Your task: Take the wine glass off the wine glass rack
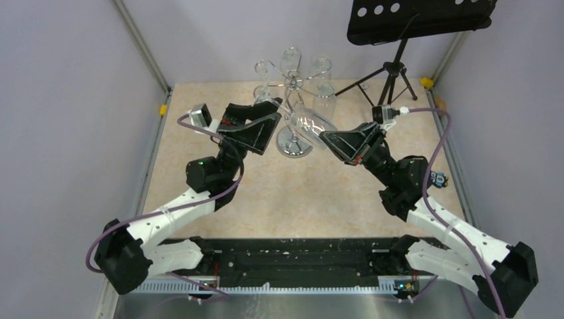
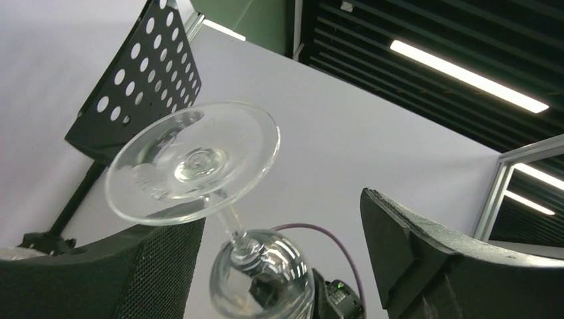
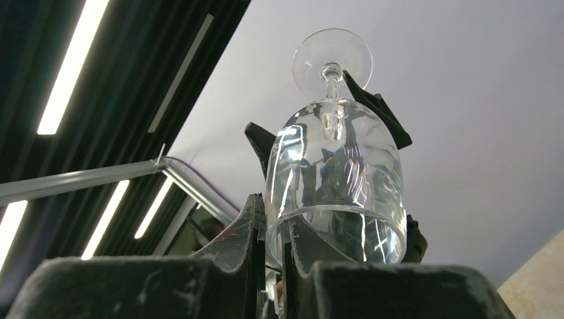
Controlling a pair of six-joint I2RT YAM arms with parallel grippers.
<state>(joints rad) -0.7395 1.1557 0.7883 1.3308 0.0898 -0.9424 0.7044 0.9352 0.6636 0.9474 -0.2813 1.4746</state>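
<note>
The chrome wine glass rack [image 1: 291,83] stands at the back middle of the table on its round mirrored base [image 1: 293,147]. A clear wine glass [image 1: 311,125] is tilted in the air in front of the rack, between my two grippers. My right gripper [image 1: 332,142] is shut on its rim: in the right wrist view one finger is inside the bowl [image 3: 336,179] and one outside, at the gripper [image 3: 274,219]. My left gripper [image 1: 269,124] is open. In the left wrist view the glass's foot [image 2: 193,163] and stem sit between the left gripper's [image 2: 282,212] spread fingers, close to the left finger [image 2: 133,272].
Several other clear glasses [image 1: 323,90] hang upside down from the rack's arms. A black tripod music stand [image 1: 419,20] stands at the back right and also shows in the left wrist view [image 2: 143,73]. Grey walls enclose the table on three sides.
</note>
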